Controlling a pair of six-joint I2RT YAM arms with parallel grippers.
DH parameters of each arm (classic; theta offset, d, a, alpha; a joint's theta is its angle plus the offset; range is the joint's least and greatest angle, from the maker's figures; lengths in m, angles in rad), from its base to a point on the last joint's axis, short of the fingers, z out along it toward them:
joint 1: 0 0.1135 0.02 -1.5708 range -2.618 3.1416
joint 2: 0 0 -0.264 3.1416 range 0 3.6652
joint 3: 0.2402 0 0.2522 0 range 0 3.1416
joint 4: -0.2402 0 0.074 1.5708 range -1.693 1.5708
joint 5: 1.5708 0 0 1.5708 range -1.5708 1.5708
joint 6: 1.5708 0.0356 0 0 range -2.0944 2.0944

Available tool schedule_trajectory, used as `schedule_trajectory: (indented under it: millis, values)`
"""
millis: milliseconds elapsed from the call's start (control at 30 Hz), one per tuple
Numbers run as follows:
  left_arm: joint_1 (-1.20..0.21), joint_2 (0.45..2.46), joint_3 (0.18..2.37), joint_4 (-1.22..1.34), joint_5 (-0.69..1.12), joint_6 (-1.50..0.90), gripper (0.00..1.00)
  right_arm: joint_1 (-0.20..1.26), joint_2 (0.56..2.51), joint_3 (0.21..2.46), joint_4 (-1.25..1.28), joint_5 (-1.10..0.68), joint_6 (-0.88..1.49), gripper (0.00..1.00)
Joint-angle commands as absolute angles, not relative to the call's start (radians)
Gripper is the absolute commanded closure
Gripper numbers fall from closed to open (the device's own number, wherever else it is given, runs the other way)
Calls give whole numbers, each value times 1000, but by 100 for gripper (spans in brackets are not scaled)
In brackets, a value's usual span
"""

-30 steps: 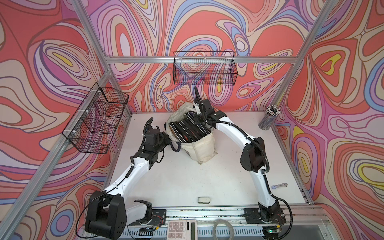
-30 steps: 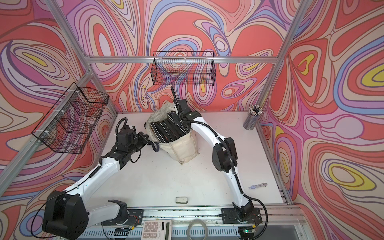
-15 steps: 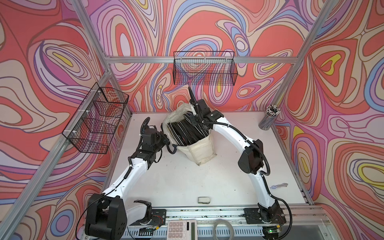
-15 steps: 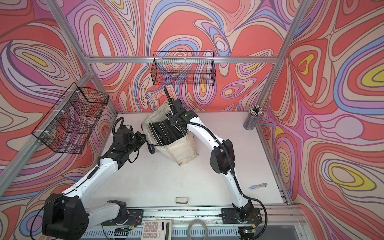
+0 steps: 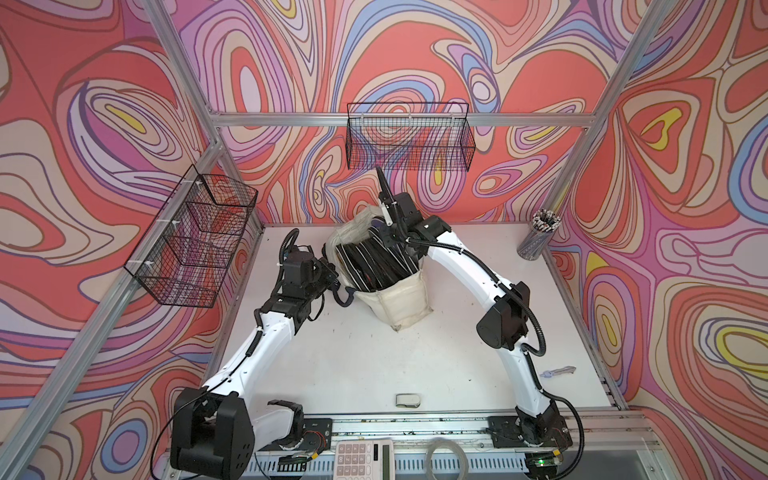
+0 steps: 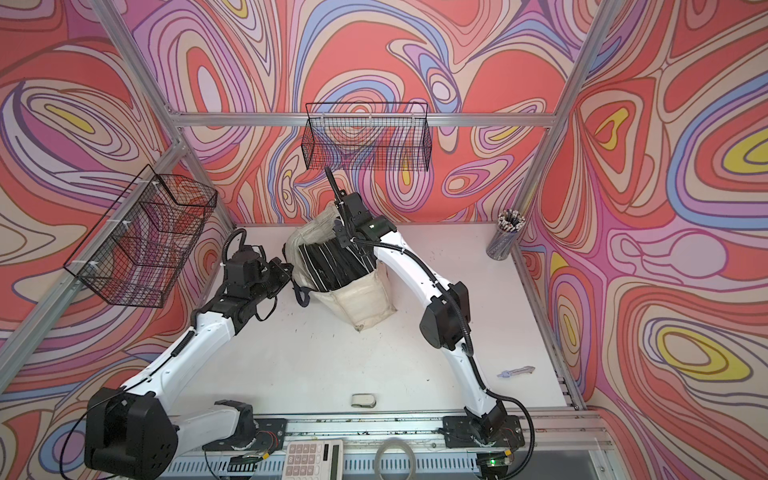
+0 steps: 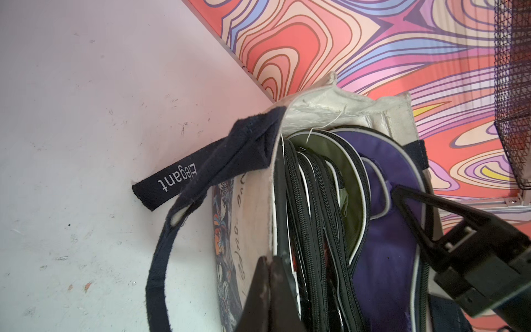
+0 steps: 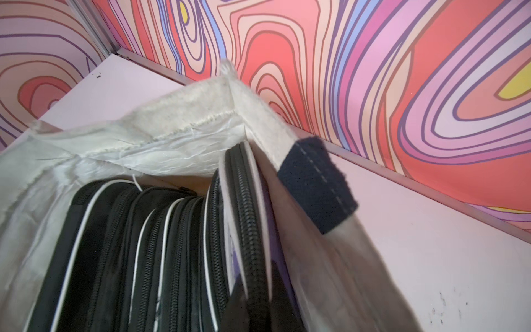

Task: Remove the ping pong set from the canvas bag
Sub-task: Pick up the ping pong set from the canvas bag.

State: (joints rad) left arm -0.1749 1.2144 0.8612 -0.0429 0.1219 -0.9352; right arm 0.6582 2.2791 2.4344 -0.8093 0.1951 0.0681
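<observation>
- Firstly, pinches the side rim of the canvas bag [image 5: 403, 299] with the left pincer [image 7: 271, 266], jaws pressed together on the cream cloth.
- Grips with the right pincer [image 8: 255, 290] what looks like the zipped edge of the ping pong set [image 7: 382, 258], a purple case with white piping. Jaws nearly closed on it, fingertips blurred in the right wrist view.
- Holds that ping pong set inside the bag, not yet out, against the wall on the right arm's side.
- Fills the rest of the bag with black zip cases [image 8: 129, 244], stood on edge side by side.
- Sets the bag on the white worktop [image 5: 374, 365] near the back wall, between the two arms, mouth open.
- Drapes a navy strap handle [image 7: 178, 181] with white lettering from the rim on the left arm's side down onto the worktop.
- Further out, hangs one black wire basket [image 5: 409, 141] on the back wall and a second wire basket [image 5: 195, 241] on the left wall.
- Places a cup of pencils [image 5: 538, 235] in the back right corner, well apart from the bag.
- Leaves a small white object [image 5: 408, 400] near the front edge, with a calculator [image 5: 363, 457] beyond the front rail.
</observation>
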Motion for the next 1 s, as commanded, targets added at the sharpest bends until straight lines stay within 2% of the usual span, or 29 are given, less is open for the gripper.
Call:
schedule_trajectory:
  millis: [0,400,700,833,967]
  values:
    - [-157,1221,918,-12,99,-929,100,668,2167,2501,-795,220,60,100]
    - [-151,1265,936,10,150,-928,100,669,2009,2524,-795,252,66,100]
    - [-152,1272,925,12,139,-930,100,669,1814,2412,-771,310,78,100]
    - [-151,1272,927,8,129,-923,100,659,1722,2323,-764,385,72,100]
    - [-150,1273,927,2,125,-917,100,590,1609,2113,-684,398,121,100]
